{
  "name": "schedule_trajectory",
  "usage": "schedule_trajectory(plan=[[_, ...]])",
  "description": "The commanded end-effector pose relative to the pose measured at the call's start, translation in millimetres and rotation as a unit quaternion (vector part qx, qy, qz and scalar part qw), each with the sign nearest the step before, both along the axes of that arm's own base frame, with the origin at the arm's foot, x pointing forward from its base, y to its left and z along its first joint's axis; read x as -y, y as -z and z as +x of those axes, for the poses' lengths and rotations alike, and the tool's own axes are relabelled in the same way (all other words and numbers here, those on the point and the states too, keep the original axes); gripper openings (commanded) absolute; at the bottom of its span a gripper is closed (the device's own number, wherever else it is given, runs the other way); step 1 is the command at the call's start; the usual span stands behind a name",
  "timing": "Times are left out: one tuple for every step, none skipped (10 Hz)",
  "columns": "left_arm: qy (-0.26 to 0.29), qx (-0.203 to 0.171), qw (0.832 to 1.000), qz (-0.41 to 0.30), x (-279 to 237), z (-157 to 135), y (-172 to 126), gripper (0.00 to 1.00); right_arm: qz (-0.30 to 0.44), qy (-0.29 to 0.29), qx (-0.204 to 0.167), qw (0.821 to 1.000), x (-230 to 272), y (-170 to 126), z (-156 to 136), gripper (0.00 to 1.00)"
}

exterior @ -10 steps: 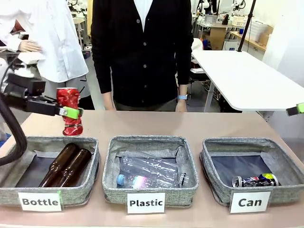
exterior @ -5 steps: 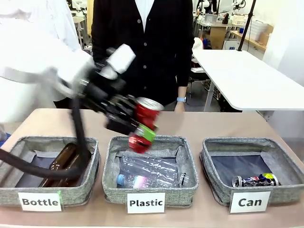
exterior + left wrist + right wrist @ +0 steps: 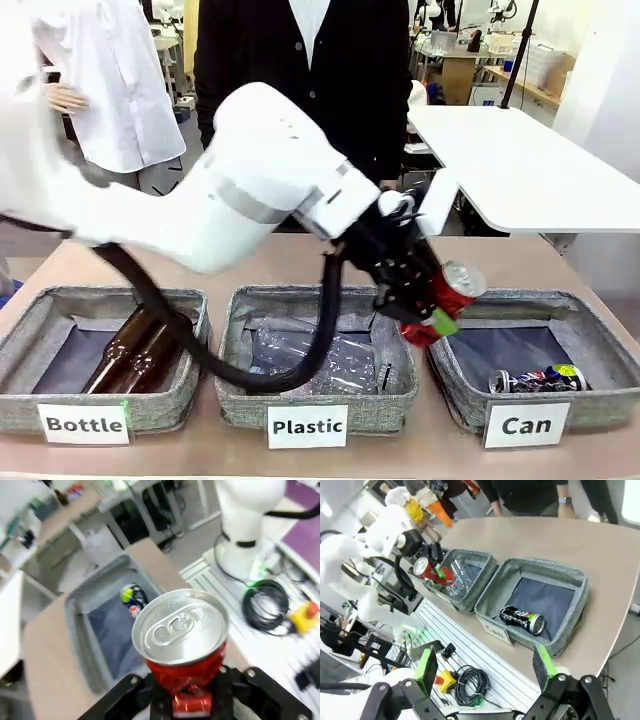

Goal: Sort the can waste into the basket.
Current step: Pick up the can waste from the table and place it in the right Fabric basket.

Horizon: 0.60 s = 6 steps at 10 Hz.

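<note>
I work in a robotics lab: white worktables [image 3: 520,165], cardboard boxes [image 3: 458,75] on far benches, cables [image 3: 472,682] beside my mount.

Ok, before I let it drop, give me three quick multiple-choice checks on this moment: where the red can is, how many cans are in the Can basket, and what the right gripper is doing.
1. Where is the red can?
A. Lying in the Plastic basket
B. Held in the air near the Can basket's left rim
C. Standing on the table by the Bottle basket

2. How many cans lie inside the Can basket?
A. None
B. One
C. Three

3. What state is the right gripper in?
A. Open, holding nothing
B. Shut on a brown bottle
C. Shut on the dark can

Answers:
1 B: in the front view the left gripper clamps it just above the gap between the Plastic basket and the Can basket.
2 B: only the dark printed can rests on the lining.
3 A: in its wrist view the green pads stand wide apart with nothing between them.
</note>
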<state>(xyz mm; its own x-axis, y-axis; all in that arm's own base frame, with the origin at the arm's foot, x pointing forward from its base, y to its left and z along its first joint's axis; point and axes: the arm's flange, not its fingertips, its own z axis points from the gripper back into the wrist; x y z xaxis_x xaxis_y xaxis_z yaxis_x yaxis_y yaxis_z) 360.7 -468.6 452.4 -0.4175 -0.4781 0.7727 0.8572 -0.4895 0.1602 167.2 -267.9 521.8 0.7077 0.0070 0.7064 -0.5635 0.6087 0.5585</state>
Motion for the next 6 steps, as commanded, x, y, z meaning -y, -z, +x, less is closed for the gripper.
schedule_trajectory(plan=[[0.003, -0.008, 1.0, 0.006, -20.8, -11.8, -1.3, 0.28, -0.002, 0.003, 0.0, 1.0, -0.3, -7.8, -1.2, 1.0], [0.003, -0.008, 1.0, 0.006, -20.8, -11.8, -1.3, 0.28, -0.002, 0.003, 0.0, 1.0, -0.3, -7.8, -1.2, 1.0], [0.003, -0.008, 1.0, 0.006, -20.8, -11.8, -1.3, 0.28, -0.002, 0.003, 0.0, 1.0, -0.3, -7.8, -1.2, 1.0], [0.003, -0.008, 1.0, 0.006, -20.8, -11.8, -1.3, 0.28, -0.002, 0.003, 0.0, 1.0, -0.3, -7.8, -1.2, 1.0], [0.003, -0.008, 1.0, 0.006, -20.8, -11.8, -1.3, 0.28, -0.002, 0.003, 0.0, 1.0, -0.3, -7.8, -1.2, 1.0], [0.003, -0.005, 1.0, 0.008, -9.5, -4.4, 1.0, 0.28, -0.002, 0.003, 0.0, 1.0, -0.3, -7.8, -1.2, 1.0]])
